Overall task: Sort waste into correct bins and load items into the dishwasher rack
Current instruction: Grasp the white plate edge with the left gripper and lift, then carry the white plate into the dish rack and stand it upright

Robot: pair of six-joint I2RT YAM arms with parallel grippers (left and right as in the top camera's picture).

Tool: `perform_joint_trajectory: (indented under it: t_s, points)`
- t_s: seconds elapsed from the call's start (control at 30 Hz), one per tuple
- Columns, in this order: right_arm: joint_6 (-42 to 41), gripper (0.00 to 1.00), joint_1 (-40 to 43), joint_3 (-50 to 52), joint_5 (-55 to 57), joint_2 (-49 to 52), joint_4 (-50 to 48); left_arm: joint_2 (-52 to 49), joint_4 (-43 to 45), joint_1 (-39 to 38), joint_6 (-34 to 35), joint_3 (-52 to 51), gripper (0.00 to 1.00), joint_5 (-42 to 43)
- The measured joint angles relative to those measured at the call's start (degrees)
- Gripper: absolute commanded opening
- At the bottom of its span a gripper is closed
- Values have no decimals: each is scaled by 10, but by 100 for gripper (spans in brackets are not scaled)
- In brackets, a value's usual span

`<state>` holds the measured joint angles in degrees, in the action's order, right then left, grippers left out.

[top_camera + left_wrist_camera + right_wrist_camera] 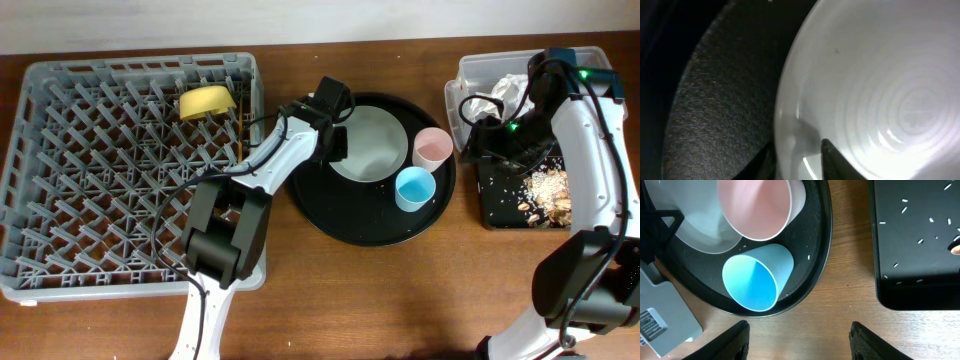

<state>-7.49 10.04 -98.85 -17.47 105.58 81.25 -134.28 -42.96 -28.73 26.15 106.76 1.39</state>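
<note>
The pale grey plate [375,140] lies on the large round black tray [350,222], beside the pink cup [433,148] and the light blue cup [415,188]. My left gripper [335,135] straddles the plate's left rim; in the left wrist view its fingers [797,160] are still closing around the rim. My right gripper [472,148] hangs open and empty over bare table [797,340], between the blue cup [757,277] and the flat black tray [915,255]. The yellow bowl [205,102] stands in the dishwasher rack [100,180]. Chopsticks show at the rack's right side; the spoon is out of view.
The clear tub [480,70] at the back right holds white napkins [510,88]. The flat black tray [495,200] in front of it holds tan food scraps [550,190]. The pink cup [757,207] stands upright beside the plate [700,225].
</note>
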Motion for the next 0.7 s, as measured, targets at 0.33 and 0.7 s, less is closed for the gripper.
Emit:
perform_joint_trajectory:
  t_s: [0.33,0.7]
  points:
    - [0,65,0,0,0,0,2,10,-31,4,-10,16,1,9]
    - [7,65,0,0,0,0,3,321,-141,3,-158,59,1,-354]
